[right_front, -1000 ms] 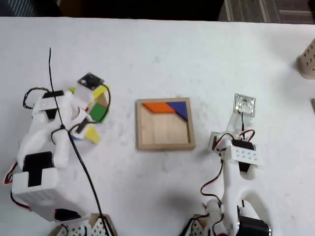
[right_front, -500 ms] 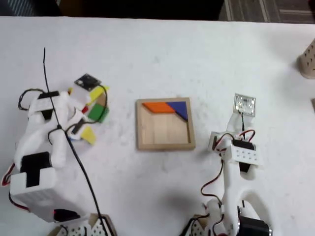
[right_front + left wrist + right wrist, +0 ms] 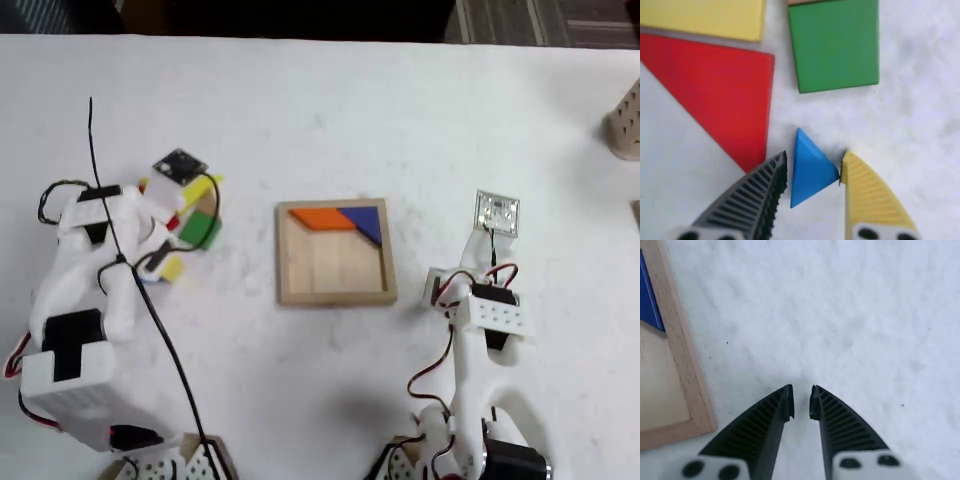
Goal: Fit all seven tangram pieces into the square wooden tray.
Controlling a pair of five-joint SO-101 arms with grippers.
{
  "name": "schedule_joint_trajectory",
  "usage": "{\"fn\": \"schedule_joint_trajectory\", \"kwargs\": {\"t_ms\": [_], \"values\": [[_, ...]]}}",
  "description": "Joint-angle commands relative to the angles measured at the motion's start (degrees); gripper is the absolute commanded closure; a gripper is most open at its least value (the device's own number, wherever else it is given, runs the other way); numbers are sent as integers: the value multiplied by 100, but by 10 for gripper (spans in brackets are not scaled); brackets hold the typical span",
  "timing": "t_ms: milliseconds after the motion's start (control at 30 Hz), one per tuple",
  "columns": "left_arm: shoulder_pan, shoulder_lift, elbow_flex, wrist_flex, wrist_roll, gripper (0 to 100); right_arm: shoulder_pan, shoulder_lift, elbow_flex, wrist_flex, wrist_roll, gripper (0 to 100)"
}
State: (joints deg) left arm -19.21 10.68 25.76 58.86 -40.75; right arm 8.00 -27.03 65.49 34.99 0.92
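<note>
"Tray (image 3: 337,295) position and contents?"

"Mid-table (image 3: 400,120), flat. An orange piece (image 3: 322,217) and a blue piece (image 3: 367,222) lie side by side along its far edge; the floor nearer the arms is bare wood."

"Left arm pose?"

"It stretches out at the table's left, wrist bent down over the loose pieces. The left gripper (image 3: 812,165) is low over the table with a blue triangle (image 3: 810,167) between its jaws. The yellow finger (image 3: 867,195) touches one corner and the black finger (image 3: 757,200) sits just beside the opposite edge, so the jaws bracket the triangle without clamping it. A red triangle (image 3: 715,95), a green square (image 3: 835,45) and a yellow piece (image 3: 705,17) lie near."

"Right arm?"

"Folded back at the tray's right. The right gripper (image 3: 801,402) points down at bare table just beside the tray's frame, jaws drawn to a thin slit, nothing held."
</note>
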Motion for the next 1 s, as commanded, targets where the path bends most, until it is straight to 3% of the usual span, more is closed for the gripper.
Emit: {"fn": "schedule_joint_trajectory", "kwargs": {"t_ms": [0,233,433,567,733,967], "values": [[-84,-13,-18,158,-158,808,-57,-171,-26,-92,70,937],[-251,-13,-26,123,-563,723,-57,-171,-26,-92,70,937],[-259,-13,-53,97,-1530,779,-57,-171,-26,-92,70,937],[-242,-4,-18,-404,-1363,818,-57,-171,-26,-92,70,937],[-251,-4,-18,-413,-1319,826,-57,-171,-26,-92,70,937],[-224,-57,53,-299,-1160,915,-57,-171,-26,-92,70,937]]}}
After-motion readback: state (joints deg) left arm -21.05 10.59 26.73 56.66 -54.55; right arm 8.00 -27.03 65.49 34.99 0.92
